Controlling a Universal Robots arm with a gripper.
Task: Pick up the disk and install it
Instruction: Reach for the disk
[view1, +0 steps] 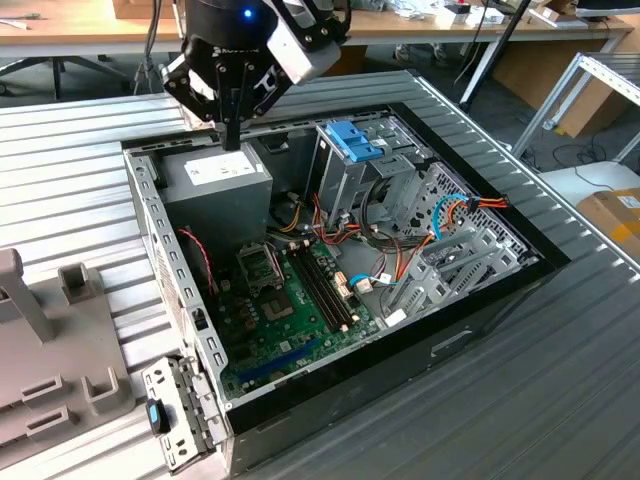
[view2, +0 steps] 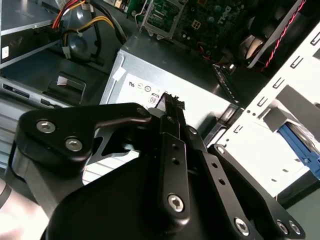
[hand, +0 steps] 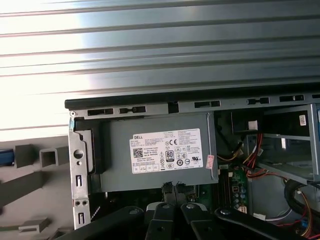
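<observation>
At the exterior view's upper left, the gripper (view1: 232, 140) hovers over the power supply (view1: 215, 185), fingers pressed together, empty.

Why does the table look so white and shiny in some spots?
In the first wrist view, light glares off the ribbed metal table, washing its ridges white; in the second wrist view, the white chassis panel glares too; in the exterior view, the table looks whitish at the left and darker grey at the lower right.

Robotics lab workbench.
Opened black metal computer case (view1: 420, 362) on a ribbed grey metal table (view1: 560, 400); long wooden workbenches (view1: 90, 35) and a brown cardboard box (view1: 615, 215) beyond.
</observation>
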